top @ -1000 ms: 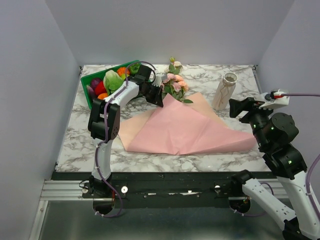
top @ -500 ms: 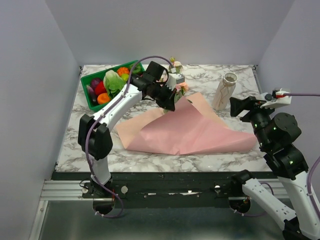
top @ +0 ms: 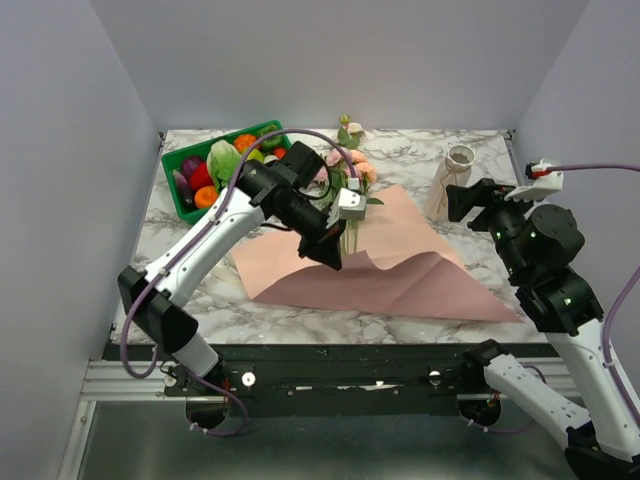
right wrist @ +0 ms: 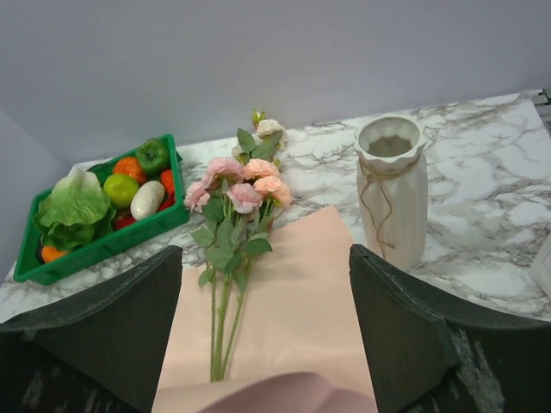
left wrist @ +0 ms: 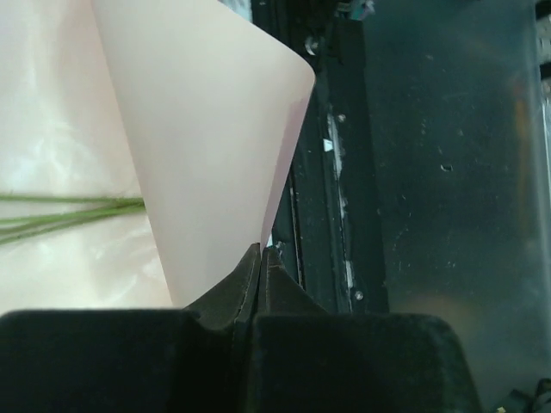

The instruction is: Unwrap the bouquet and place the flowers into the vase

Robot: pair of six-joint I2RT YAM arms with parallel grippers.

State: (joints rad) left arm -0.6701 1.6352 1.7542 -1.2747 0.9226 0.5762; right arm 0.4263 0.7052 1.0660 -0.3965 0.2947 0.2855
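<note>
The left arm reaches from its base at the near left up and across the marbled surface (top: 165, 285), its wrist turned down over the middle of the pink paper (top: 410, 275). The left gripper (left wrist: 260, 255) is pinched tight on an edge of that paper, which curls up from the sheet in a raised fold. The right arm stands raised at the right, and the right gripper (top: 463, 202) points toward the far left with its jaws wide apart and nothing between them.

The flowers (right wrist: 232, 206) lie flat on the unwrapped paper, stems toward the near side and heads past its far edge on the surface. The vase (right wrist: 392, 185) stands upright just right of the paper (twine is tied round its neck), apart from the flowers. At the far left a green crate (right wrist: 108, 248) holds toy vegetables (right wrist: 77, 206): a lettuce, a green pepper and orange, white and red pieces.
</note>
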